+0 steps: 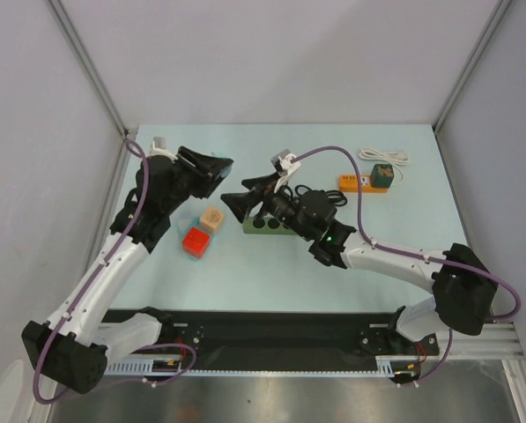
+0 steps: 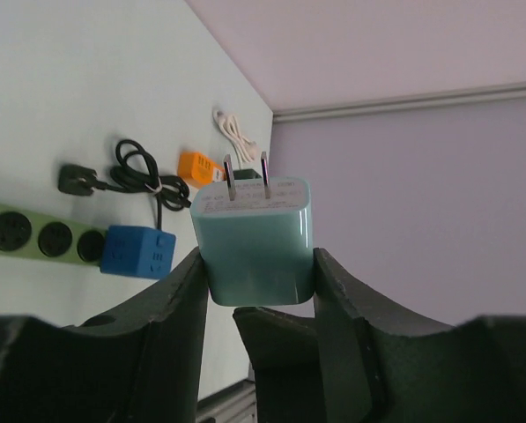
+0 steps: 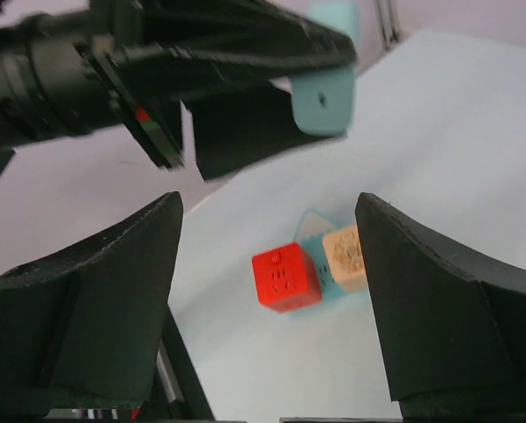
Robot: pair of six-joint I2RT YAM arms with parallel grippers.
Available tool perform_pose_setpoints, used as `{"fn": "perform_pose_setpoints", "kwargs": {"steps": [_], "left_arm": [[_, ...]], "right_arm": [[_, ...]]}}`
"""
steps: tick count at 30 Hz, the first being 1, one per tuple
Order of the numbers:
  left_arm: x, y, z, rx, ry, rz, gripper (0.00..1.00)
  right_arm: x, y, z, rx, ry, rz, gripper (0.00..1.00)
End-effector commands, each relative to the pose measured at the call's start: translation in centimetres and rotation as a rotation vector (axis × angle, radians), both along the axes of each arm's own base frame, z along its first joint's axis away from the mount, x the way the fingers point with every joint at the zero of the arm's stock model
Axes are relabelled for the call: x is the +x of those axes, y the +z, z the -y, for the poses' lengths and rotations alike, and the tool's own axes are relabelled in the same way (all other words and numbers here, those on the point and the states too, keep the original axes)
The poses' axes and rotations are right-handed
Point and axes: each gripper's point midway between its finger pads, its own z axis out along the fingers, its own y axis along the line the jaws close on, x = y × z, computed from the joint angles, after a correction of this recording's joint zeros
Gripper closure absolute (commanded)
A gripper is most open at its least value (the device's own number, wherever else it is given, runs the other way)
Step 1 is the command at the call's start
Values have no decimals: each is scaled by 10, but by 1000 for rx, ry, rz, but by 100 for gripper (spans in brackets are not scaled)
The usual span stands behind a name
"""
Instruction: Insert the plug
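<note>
My left tool [image 2: 255,264] is closed on a teal plug [image 2: 255,238], gripping the lower part of its body from both sides. The plug's two metal prongs [image 2: 245,176] point away from my wrist. The plug is in the air, off the counter [image 1: 403,229] and not in any socket. My right tool [image 3: 267,211] is spread wide with nothing between its fingers. It hangs close to the left tool and faces it.

The green power strip [image 1: 267,226] lies flat on the counter, partly under my right arm. A blue cube [image 2: 137,251] sits at one end of the strip, and a coiled black cord [image 2: 139,172] lies just beyond it. A red block [image 1: 195,241] and a tan block [image 1: 212,219] rest on the counter below my left tool.

The main risk I see is the shallow grip. My fingers cover only the base of the plug, so a push against a socket could tip it or make it slide back between them. The prongs must also meet the slots squarely, since a slight twist would jam them on the strip's face. The strip looks loose and may slide away under pressure unless something steadies it. My two tools are near each other, so a careless move could knock the plug free. My right arm also hides some of the sockets from above.
</note>
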Motion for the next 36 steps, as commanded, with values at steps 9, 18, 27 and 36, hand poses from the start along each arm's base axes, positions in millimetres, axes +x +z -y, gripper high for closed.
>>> {"fn": "perform_pose_setpoints", "kwargs": {"steps": [9,18,27,36], "left_arm": [[-35,51,25,-207,-82,105,100],[-49,54,44,-236,-126,89,100],[-54,51,45,-233,-110,77,100],[-54,46,46,-231,-110,63,100]], "right_arm": [[-9,70,-4,139,-46,338,25],[0,76,-7,122,-80,377,31],[15,82,-2,129,-164,375,38],[14,86,-8,131,-148,400,54]]}}
